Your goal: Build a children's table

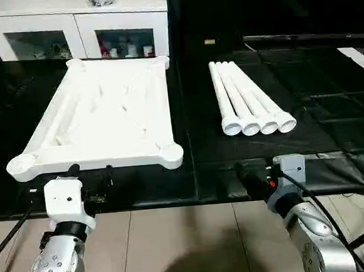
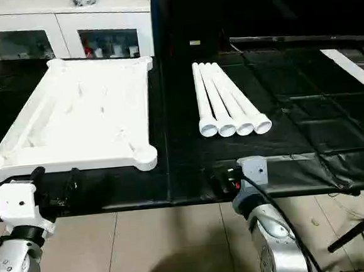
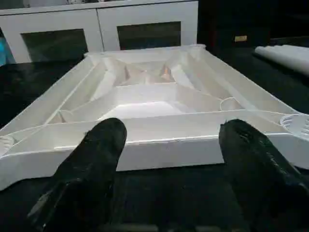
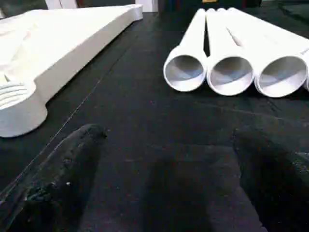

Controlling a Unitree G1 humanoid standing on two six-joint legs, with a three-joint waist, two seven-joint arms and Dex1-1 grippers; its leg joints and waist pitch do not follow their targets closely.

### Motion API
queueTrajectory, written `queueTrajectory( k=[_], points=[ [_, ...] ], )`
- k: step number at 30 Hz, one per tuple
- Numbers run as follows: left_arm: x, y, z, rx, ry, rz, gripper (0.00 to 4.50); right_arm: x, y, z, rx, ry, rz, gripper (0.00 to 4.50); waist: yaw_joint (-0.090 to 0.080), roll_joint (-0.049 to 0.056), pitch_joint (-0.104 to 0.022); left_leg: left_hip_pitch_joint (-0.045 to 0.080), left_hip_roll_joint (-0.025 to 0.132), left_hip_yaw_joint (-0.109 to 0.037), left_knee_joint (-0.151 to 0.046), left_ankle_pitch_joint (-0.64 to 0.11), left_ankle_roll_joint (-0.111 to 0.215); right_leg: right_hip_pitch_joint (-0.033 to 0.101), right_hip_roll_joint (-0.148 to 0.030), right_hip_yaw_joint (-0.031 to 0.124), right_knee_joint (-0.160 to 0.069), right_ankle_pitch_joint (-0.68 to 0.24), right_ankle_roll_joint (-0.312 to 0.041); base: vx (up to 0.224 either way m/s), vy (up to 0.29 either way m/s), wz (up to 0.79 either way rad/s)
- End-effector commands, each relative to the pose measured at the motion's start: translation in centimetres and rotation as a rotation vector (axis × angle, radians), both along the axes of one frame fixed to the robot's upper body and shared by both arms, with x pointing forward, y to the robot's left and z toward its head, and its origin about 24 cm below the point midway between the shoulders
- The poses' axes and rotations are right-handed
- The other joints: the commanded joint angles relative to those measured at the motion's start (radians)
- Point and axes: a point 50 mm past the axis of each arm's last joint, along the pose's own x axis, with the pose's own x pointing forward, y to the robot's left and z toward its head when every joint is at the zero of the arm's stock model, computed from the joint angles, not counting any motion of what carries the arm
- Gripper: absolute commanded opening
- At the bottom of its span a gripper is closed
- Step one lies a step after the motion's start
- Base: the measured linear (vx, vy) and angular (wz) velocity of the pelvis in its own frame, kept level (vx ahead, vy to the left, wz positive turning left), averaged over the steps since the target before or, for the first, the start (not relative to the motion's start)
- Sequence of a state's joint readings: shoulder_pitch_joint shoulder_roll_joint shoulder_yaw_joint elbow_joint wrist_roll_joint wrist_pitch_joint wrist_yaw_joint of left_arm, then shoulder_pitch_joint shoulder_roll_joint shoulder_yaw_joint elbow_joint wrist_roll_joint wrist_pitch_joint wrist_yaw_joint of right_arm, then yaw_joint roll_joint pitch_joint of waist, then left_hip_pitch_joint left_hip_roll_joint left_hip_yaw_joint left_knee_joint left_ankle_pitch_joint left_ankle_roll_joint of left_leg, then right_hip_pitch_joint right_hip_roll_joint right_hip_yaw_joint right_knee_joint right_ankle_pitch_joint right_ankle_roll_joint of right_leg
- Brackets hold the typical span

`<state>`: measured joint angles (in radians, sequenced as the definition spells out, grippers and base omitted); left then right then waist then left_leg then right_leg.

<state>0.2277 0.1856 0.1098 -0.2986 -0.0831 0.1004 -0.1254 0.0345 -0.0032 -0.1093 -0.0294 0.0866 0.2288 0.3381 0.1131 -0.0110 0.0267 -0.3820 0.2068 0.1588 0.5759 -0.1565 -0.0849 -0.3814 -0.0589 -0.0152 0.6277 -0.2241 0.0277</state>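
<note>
Top (image 1: pixel 104 114) lies ribbed side up on black mat (image 1: pixel 191 173), left half, corner sockets showing. 4 legs (image 1: pixel 249 102) lie side by side to its right, touching, open ends toward robot. Left gripper (image 3: pixel 169 159) just short of top's near edge, fingers spread, empty. Right gripper (image 4: pixel 159 179) near the leg ends, wide apart, empty. Cabinet (image 1: pixel 75 24) behind top.
</note>
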Motion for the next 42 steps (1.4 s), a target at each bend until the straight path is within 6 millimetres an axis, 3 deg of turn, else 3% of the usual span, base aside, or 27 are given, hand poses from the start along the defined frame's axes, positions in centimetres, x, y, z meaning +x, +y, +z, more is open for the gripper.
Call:
queueTrajectory(
  k=[1, 42],
  points=[
    [0.06, -0.19, 0.09, 0.004, -0.007, -0.013, 3.57, 0.08, -0.16, 0.49, 0.003, -0.018, -0.005, 4.50, 0.000, 0.006, -0.035, 0.020, 0.014, -0.004, -0.073, -0.378, -0.027, 0.009, -0.048, 0.029, -0.095, -0.245, -0.074, 0.000, 0.000, 0.00],
    [0.06, -0.19, 0.09, 0.004, -0.007, -0.013, 3.57, 0.08, -0.16, 0.49, 0.003, -0.018, -0.005, 4.50, 0.000, 0.007, -0.034, 0.020, 0.014, -0.005, -0.074, -0.383, -0.028, 0.009, -0.048, 0.028, -0.096, -0.254, -0.073, 0.000, 0.000, 0.00]
  ],
)
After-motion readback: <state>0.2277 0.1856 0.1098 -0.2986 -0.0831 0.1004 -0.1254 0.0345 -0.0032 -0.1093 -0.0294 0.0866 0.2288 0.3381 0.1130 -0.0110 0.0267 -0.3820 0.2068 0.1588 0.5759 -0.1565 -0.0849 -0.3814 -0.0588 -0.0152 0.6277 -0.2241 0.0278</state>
